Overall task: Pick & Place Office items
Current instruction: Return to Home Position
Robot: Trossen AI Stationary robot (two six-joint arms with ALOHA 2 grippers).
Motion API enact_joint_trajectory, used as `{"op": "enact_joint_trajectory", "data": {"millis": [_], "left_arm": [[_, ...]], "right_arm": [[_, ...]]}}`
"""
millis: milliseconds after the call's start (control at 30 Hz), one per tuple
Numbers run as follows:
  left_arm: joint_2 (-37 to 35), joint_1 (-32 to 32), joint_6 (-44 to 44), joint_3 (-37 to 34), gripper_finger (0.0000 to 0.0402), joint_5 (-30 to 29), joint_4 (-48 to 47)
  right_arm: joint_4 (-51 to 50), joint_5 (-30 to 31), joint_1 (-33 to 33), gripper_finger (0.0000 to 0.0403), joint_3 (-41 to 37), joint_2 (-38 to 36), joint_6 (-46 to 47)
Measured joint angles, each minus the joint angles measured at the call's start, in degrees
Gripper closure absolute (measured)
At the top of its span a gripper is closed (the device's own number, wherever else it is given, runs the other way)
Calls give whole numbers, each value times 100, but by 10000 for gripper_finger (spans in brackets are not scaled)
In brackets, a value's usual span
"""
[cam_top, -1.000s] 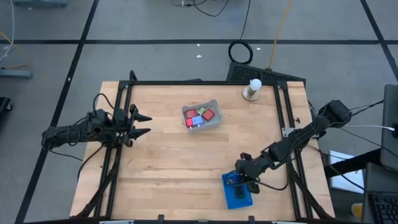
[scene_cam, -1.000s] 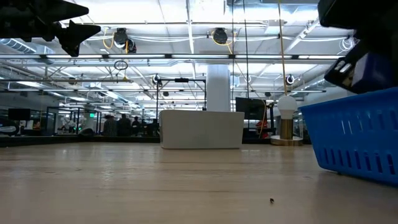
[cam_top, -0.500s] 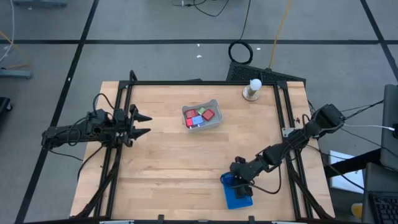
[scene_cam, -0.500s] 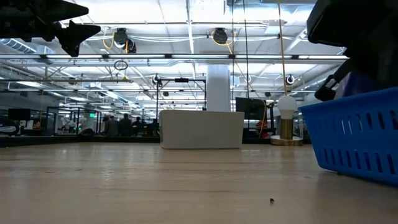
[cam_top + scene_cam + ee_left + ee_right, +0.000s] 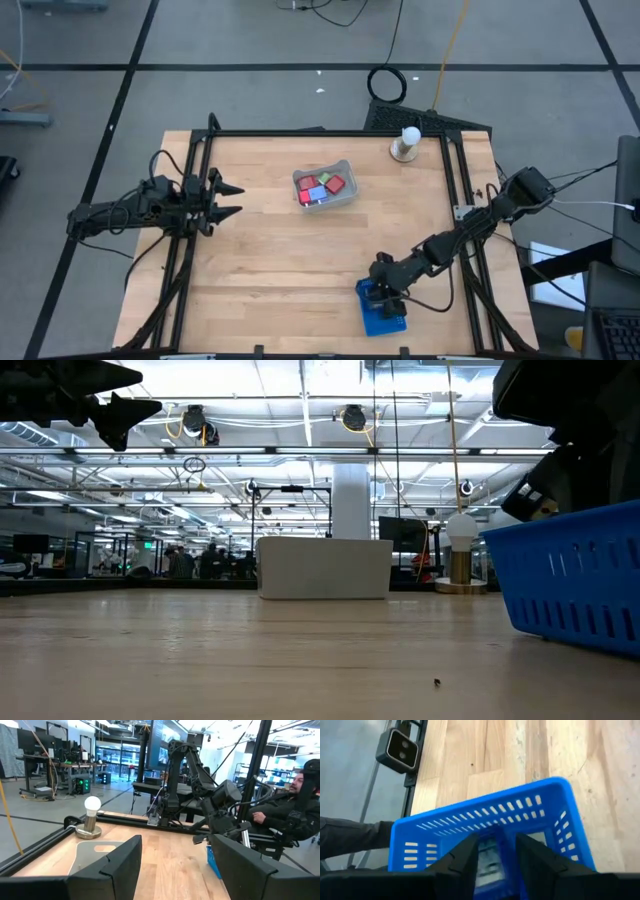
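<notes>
Directly beneath right gripper [image 5: 495,841], jaws parted: office item [image 5: 488,859].

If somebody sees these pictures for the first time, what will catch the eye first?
Most striking is the bright blue bin low on the right of the table in the high view, with the right gripper over it, fingers open. Next comes the pale bin nearer the table's middle, holding red, blue and green office items. The left gripper waits open at the left edge.
</notes>
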Motion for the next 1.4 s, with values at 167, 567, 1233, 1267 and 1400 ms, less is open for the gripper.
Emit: {"op": "enact_joint_trajectory", "data": {"millis": [167, 567, 1233, 1267, 1400], "left_arm": [[0, -1, 1, 0, 158, 0, 1], [0, -1, 2, 0, 158, 0, 4], [-2, 1, 2, 0, 158, -2, 4], [0, 0, 0, 0, 158, -2, 4], [-1, 0, 0, 0, 158, -2, 4]], "right_arm": [[-11, 471, -11, 257, 52, -208, -162], [-309, 860, -760, 241, 155, -1085, -1850], [-300, 81, -2823, 255, -375, -2859, -3371], [-246, -61, -2902, 257, -544, -3016, -3336], [254, -341, -3092, 263, -1317, -3718, -3153]]}}
